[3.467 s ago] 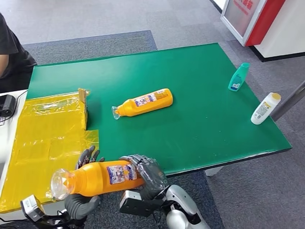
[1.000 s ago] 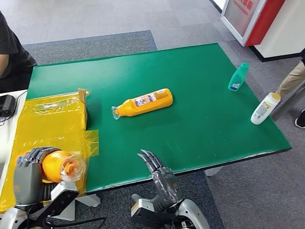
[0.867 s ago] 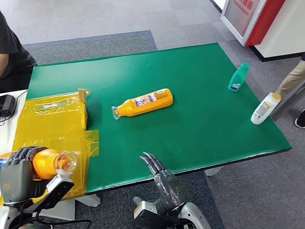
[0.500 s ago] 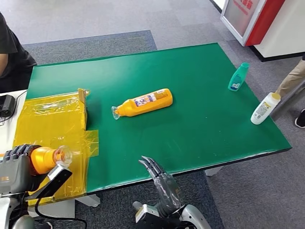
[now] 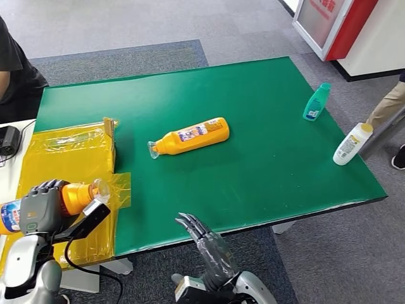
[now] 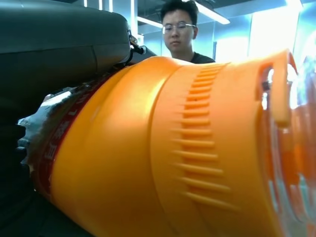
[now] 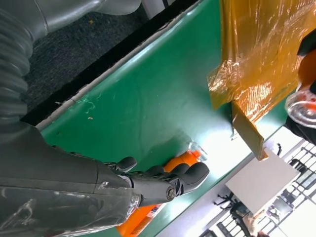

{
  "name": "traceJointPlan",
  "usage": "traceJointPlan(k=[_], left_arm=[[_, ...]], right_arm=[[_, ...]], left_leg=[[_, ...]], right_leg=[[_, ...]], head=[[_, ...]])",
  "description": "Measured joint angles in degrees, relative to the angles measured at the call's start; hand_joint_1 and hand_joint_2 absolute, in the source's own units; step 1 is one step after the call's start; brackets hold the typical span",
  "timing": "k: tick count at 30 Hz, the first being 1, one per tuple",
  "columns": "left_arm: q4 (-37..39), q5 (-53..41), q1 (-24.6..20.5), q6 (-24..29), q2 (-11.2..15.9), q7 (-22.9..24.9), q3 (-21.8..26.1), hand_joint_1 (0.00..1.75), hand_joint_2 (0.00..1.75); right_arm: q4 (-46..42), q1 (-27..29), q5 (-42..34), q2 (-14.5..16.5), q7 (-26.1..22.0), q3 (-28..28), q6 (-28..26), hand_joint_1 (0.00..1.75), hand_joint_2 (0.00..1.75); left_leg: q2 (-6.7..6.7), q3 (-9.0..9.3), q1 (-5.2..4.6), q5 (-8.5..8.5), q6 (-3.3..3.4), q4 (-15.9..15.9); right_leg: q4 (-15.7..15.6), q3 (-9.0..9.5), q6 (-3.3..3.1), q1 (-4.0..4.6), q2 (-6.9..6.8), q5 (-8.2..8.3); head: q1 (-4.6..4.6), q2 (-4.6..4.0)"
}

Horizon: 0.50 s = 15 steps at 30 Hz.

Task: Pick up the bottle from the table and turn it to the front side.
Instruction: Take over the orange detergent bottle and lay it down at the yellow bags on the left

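One orange bottle point(image 5: 71, 197) lies gripped in the left hand point(image 5: 40, 207), now swung flatter over the yellow sheet point(image 5: 67, 166), cap pointing right. Right hand point(image 5: 205, 244) has dropped slightly at the table point(image 5: 267, 177) edge, fingers spread, holding nothing.

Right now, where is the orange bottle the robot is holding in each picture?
Head view: held orange bottle at lower left, gripped by the left hand.
Left wrist view: close up, filling most of the picture.
Right wrist view: its clear cap at the right edge.
Shared landmark: yellow sheet.
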Motion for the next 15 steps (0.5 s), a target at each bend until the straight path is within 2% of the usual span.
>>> traceJointPlan(k=[6, 10, 12, 15], left_arm=[[2.36, 0.0, -2.63, -0.56, 0.29, 2.01, -5.28, 1.61, 1.75], [3.92, 0.0, -4.46, -1.46, 0.98, 4.07, -10.22, 1.44, 1.75], [4.72, 0.0, -5.06, -1.95, 1.44, 4.48, -12.2, 1.25, 1.75], [5.93, 0.0, -5.43, -2.48, 2.27, 4.58, -14.44, 0.86, 1.75]], right_arm=[[1.04, -0.83, -0.75, -0.64, 0.18, 1.24, 0.1, 0.0, 1.75], [1.69, -1.42, -0.98, -0.94, 0.19, 2.01, 0.15, 0.0, 1.75], [1.95, -1.62, -1.16, -1.04, 0.23, 2.29, 0.17, 0.0, 1.75], [2.17, -1.73, -1.46, -1.13, 0.37, 2.52, 0.26, 0.0, 1.75]], left_leg=[[0.0, -0.01, 0.0, 0.0, 0.0, 0.0], [-0.01, -0.01, 0.0, 0.0, 0.0, 0.0], [0.0, -0.01, 0.0, 0.0, 0.0, 0.0], [0.0, -0.01, 0.0, 0.0, 0.0, 0.0]], right_leg=[[0.0, -0.01, 0.0, 0.0, 0.0, -0.01], [0.0, 0.0, 0.0, 0.0, 0.0, 0.01], [0.0, 0.0, 0.0, 0.0, 0.0, 0.02], [0.0, 0.0, 0.0, 0.0, 0.01, 0.02]], head=[[0.0, 0.0], [0.0, 0.0], [0.0, 0.0], [0.0, 0.0]])
